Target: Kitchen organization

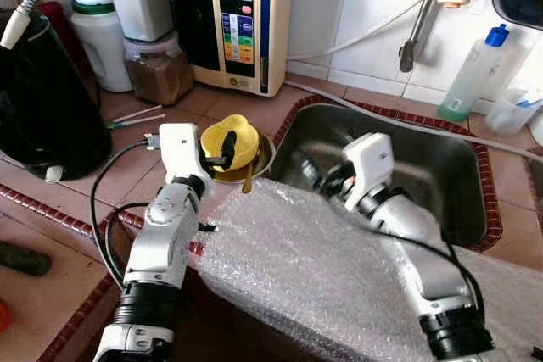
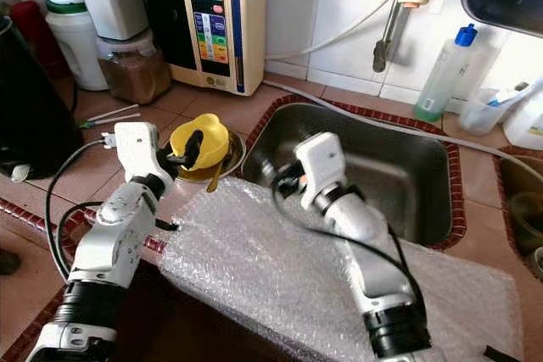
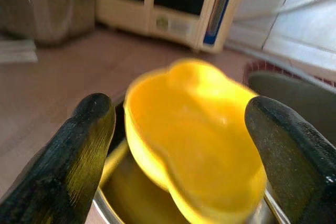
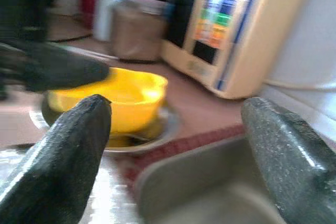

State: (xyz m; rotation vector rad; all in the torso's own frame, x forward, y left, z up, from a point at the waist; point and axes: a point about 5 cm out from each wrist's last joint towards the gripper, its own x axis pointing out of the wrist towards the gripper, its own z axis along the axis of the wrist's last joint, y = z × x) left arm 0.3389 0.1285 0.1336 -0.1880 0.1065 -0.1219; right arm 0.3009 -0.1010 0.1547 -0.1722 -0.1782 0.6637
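A yellow plastic bowl (image 1: 236, 136) sits tilted in a shallow steel dish (image 1: 265, 157) on the tiled counter, just left of the sink (image 1: 424, 167). My left gripper (image 1: 223, 152) reaches over the bowl's near rim. In the left wrist view its fingers (image 3: 92, 129) stand wide on either side of the bowl (image 3: 194, 124), open. My right gripper (image 1: 316, 178) hangs open over the sink's left edge, pointing toward the bowl (image 4: 123, 95), apart from it. The dish's rim (image 4: 165, 124) shows between its fingers.
Bubble wrap (image 1: 322, 269) covers the counter's front edge under my right arm. A cream water ioniser (image 1: 242, 19), jars (image 1: 157, 69) and a black appliance (image 1: 42, 99) stand behind and left. A soap bottle (image 1: 473, 74) stands at the back right. Two straws (image 1: 136, 116) lie on the tiles.
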